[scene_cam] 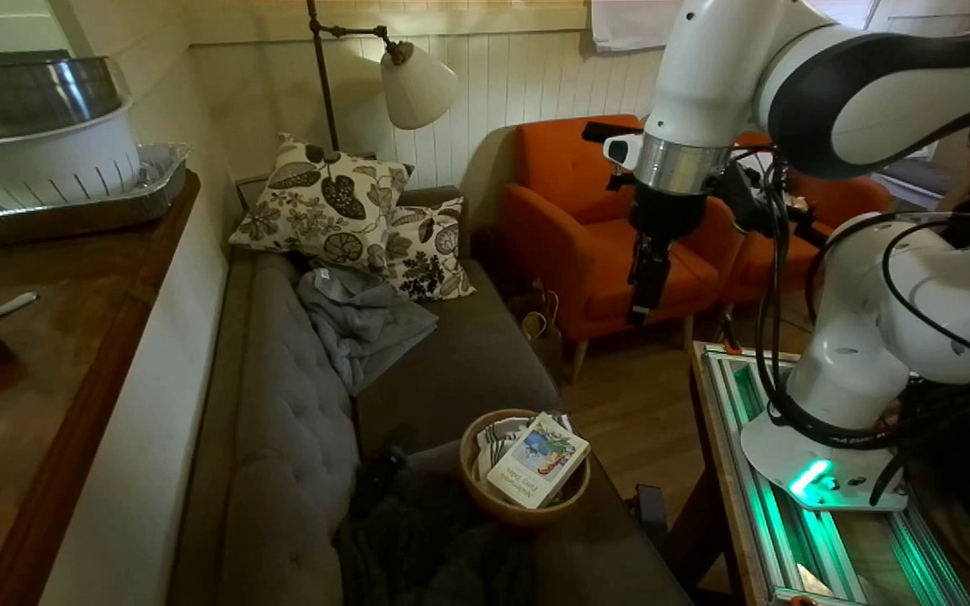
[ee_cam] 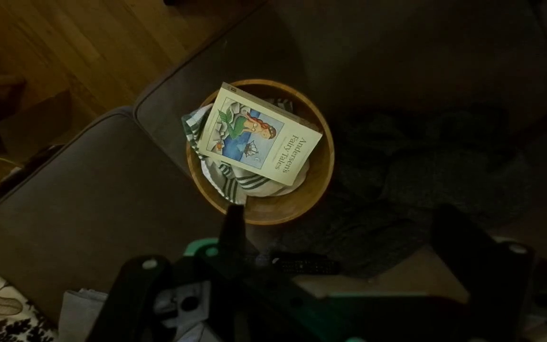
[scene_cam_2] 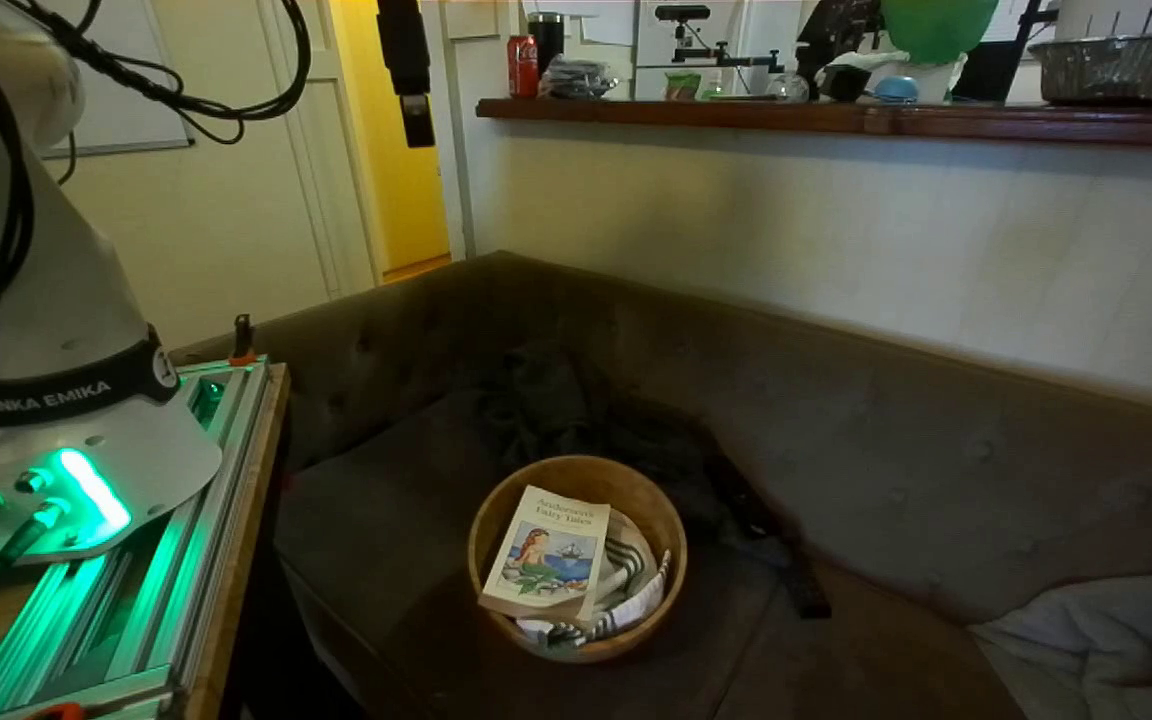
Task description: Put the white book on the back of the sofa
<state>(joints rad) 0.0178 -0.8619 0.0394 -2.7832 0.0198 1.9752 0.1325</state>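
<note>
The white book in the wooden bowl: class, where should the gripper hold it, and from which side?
The white book is probably best pinched at its cover's bottom-left corner, from the side facing the robot arm, the gripper closing above and below it. The book lies cover up, looks thick enough to grip, and that corner overlaps the rim of the wooden bowl.

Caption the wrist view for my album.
White rectangular paperback book atop striped white cloth in round brown wooden bowl; black gripper open and empty.
</note>
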